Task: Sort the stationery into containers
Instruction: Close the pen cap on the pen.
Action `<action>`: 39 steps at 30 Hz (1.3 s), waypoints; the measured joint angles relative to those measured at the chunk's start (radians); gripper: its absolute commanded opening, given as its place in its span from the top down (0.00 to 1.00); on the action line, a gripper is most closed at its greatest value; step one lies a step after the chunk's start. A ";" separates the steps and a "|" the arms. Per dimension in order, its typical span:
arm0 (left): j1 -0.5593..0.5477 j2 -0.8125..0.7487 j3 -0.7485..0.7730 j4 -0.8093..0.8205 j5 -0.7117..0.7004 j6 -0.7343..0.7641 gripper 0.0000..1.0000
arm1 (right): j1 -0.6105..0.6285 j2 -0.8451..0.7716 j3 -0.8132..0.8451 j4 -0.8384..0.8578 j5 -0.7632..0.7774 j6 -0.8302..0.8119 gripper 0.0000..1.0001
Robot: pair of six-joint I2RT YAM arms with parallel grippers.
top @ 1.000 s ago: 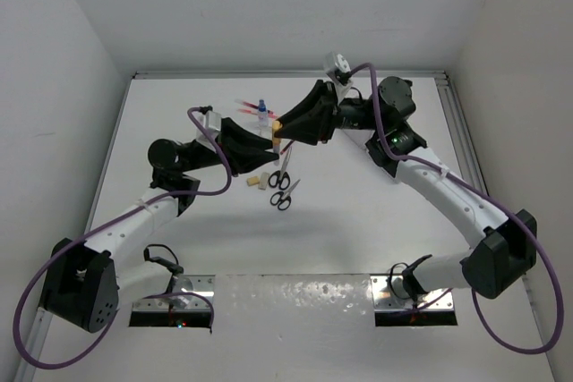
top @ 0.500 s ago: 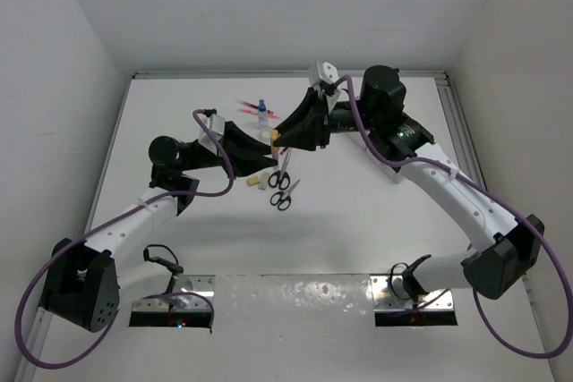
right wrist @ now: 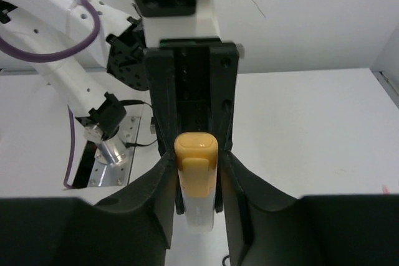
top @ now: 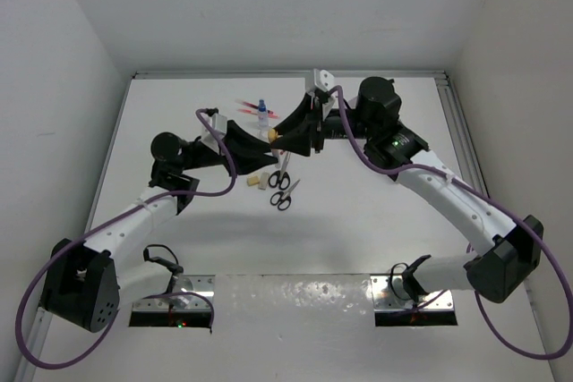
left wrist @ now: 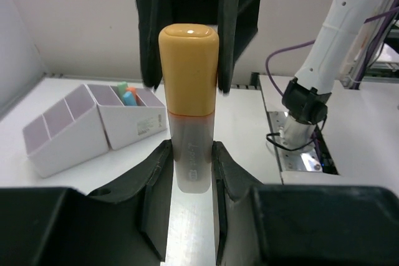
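A capsule-shaped piece (left wrist: 188, 91) with a yellow cap and frosted white body hangs between both grippers above the table, and shows small from above (top: 276, 134). My left gripper (left wrist: 190, 151) is shut on its white body. My right gripper (right wrist: 195, 157) faces it tip to tip, its fingers opening on either side of the yellow cap (right wrist: 196, 154). The white stepped organiser (left wrist: 68, 135) stands beyond on the left, with green, orange and blue pieces (left wrist: 126, 95) in one compartment. From above, the left gripper (top: 262, 144) and right gripper (top: 286, 131) meet at mid-table.
Two black-handled scissors (top: 280, 176) (top: 286, 196) and beige erasers (top: 258, 181) lie on the table just in front of the grippers. A blue-capped bottle (top: 262, 109) and red pens (top: 243, 103) lie behind them. The right arm's base (left wrist: 299, 110) stands beyond the capsule.
The right arm's wrist has turned over the capsule, which has sunk a little. The left gripper has barely moved, staying at the piece.
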 measured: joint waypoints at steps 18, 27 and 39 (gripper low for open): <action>0.000 -0.048 0.039 -0.079 -0.127 0.163 1.00 | 0.000 -0.013 -0.058 0.004 0.100 0.082 0.33; -0.020 -0.057 0.046 -0.346 -0.441 0.460 1.00 | 0.007 -0.129 -0.166 0.038 0.292 0.138 0.30; -0.060 -0.057 0.046 -0.460 -0.629 0.614 1.00 | 0.132 -0.022 -0.230 0.248 0.692 0.292 0.33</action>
